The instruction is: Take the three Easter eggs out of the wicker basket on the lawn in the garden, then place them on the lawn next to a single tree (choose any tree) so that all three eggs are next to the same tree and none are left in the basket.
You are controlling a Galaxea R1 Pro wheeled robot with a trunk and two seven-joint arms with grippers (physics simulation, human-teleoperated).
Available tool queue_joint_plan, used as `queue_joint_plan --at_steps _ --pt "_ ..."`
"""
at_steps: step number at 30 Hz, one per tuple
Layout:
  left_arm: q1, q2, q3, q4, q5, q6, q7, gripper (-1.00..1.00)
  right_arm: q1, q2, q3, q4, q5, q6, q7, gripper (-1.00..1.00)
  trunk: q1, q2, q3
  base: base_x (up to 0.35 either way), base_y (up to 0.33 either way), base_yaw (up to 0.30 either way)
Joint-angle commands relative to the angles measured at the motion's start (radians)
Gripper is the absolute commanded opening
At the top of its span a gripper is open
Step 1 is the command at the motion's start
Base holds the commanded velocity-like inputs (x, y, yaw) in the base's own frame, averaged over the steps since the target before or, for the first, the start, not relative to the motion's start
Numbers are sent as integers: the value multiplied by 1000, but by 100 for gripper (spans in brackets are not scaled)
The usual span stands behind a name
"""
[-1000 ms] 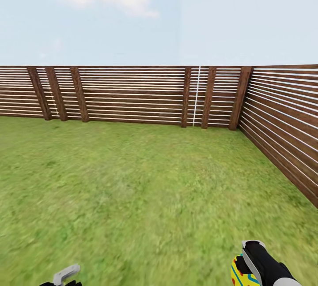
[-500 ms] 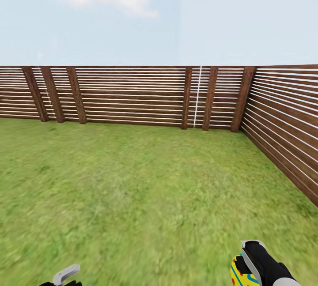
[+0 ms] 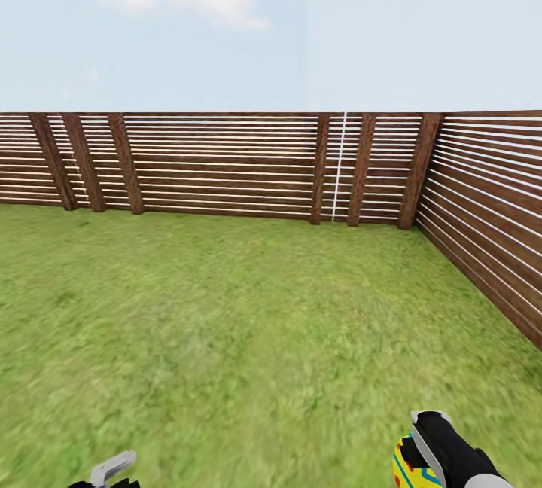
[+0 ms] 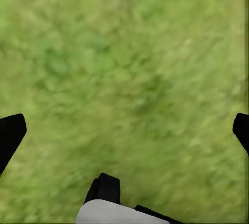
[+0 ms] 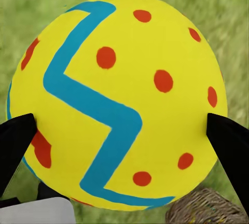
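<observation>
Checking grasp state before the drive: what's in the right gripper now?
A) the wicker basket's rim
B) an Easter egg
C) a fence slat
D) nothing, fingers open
B: in the right wrist view, the right gripper has a finger on each side of a yellow Easter egg.

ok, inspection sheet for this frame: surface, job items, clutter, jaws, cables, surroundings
Surface: lawn, short mottled green grass running up to the fence.
Job's things: one Easter egg, yellow with a blue zigzag and red dots, held in the right gripper. A patch of wicker weave shows past the egg in the right wrist view; cannot tell what it belongs to.
Clutter: nothing seen.
Grippers: right jaws closed on the egg, one finger on each side. Left gripper has its jaws spread wide over bare grass, holding nothing.
Cables: nothing seen.
Surroundings: brown horizontal-slat wooden fence meeting at a corner on the right, pale sky above.
</observation>
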Motion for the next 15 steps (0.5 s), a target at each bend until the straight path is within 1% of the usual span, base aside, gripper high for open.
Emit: queue_joint_plan --at_steps 1,15 --pt "0 0 5 -2 8 7 -2 100 0 0 -1 -2 1 5 -2 -100 1 -1 -1 328 0 0" --pt "0 -2 5 -2 8 7 -2 100 0 -1 -1 -5 1 5 -1 -100 1 -1 -1 328 0 0"
